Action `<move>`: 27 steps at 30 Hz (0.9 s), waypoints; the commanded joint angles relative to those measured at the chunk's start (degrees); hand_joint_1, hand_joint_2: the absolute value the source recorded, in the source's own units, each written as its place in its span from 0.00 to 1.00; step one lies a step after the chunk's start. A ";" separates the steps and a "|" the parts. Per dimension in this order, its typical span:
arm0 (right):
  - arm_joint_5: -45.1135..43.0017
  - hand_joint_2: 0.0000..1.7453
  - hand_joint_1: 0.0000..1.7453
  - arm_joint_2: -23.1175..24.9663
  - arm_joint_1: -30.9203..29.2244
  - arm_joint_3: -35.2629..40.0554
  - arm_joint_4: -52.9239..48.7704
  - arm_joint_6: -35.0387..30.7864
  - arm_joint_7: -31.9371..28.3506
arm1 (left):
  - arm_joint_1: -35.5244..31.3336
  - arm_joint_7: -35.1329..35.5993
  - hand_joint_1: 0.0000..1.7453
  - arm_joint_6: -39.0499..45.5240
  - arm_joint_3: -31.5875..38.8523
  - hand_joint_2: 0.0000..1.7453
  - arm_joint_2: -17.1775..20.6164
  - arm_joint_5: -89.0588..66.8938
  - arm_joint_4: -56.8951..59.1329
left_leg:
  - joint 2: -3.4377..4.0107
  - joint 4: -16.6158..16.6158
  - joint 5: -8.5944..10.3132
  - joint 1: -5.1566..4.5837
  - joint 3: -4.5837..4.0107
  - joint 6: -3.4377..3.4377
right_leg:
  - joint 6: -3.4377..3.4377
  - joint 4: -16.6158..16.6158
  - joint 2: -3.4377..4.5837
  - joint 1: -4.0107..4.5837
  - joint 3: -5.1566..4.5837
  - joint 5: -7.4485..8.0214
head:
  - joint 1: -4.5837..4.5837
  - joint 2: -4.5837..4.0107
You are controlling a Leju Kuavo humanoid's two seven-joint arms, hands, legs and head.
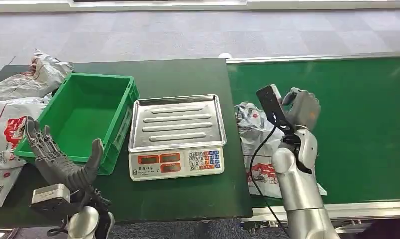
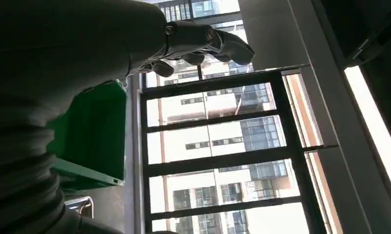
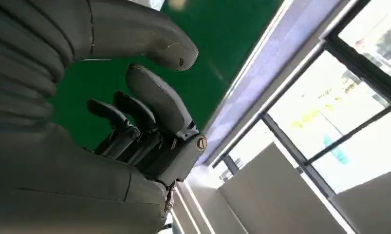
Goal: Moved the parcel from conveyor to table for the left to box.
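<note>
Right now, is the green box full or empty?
Empty. The head view shows the green box's bare green floor with nothing inside it.

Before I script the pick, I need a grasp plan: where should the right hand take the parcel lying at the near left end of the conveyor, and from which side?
Probably from above, on the crumpled upper end of the parcel. It is a soft bag lying flat on the conveyor, so its bunched folds offer something to pinch. The right hand hangs beside it, holding nothing.
</note>
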 commanded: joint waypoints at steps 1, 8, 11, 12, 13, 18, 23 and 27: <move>18.64 1.00 0.00 -4.65 -7.94 -3.53 28.60 18.21 20.95 | -4.16 1.97 0.00 -2.52 0.37 1.00 -0.05 -0.95 5.84 | -0.07 -0.08 0.00 0.06 0.22 0.01 | -0.04 -0.14 0.07 0.04 0.26 0.01 | 0.02 0.00; 21.65 0.00 0.00 -12.50 -10.58 -19.62 42.80 -14.73 20.82 | -2.46 2.00 0.00 -1.22 -1.74 1.00 1.07 0.24 4.20 | -0.45 -0.04 0.16 0.04 0.06 0.30 | 0.11 -0.20 -0.42 -0.10 0.27 0.03 | 0.02 0.00; 22.82 0.00 0.00 -10.32 -9.06 -22.55 37.93 -14.73 19.45 | -2.47 2.01 0.00 -1.04 -2.01 1.00 1.42 0.35 4.59 | -0.31 -0.01 0.10 0.00 -0.01 0.33 | 0.18 -0.16 -0.34 -0.14 0.27 0.08 | 0.07 0.00; 23.18 0.00 0.00 -10.15 -9.13 -22.59 38.08 -14.73 19.72 | -2.46 1.98 0.00 -1.09 -2.04 1.00 1.48 0.39 4.67 | -0.15 -0.05 0.03 0.04 0.11 0.33 | 0.14 -0.24 -0.07 -0.10 0.32 0.12 | 0.04 0.00; 22.82 0.00 0.00 -9.89 -9.40 -23.11 38.17 -14.73 19.29 | -2.53 1.92 0.00 -1.12 -2.09 1.00 1.55 0.44 4.79 | -0.12 -0.08 -0.01 -0.01 0.15 0.34 | 0.13 -0.24 -0.06 -0.12 0.34 0.14 | 0.04 0.00; 23.50 0.00 0.00 -9.94 -11.16 -23.84 41.30 -14.73 19.79 | -2.99 1.87 0.00 -1.04 -2.18 1.00 1.71 0.49 5.36 | -0.24 -0.08 0.00 0.03 0.18 0.33 | 0.06 -0.26 0.07 -0.07 0.30 0.15 | 0.04 0.00; 24.36 0.00 0.00 -9.98 -11.22 -23.82 41.53 -14.73 20.37 | -3.11 1.81 0.00 -1.02 -2.29 1.00 1.89 0.54 5.67 | -0.01 -0.11 -0.03 0.01 0.24 0.35 | 0.12 -0.31 0.31 -0.05 0.31 0.17 | 0.02 0.00; 24.36 0.00 0.00 -10.57 -11.39 -21.56 42.47 -14.73 21.58 | -3.18 1.68 0.00 -0.88 -2.38 1.00 2.03 0.68 5.80 | -0.05 -0.03 -0.03 -0.02 0.15 0.35 | 0.15 -0.19 0.16 -0.10 0.21 0.12 | 0.04 0.00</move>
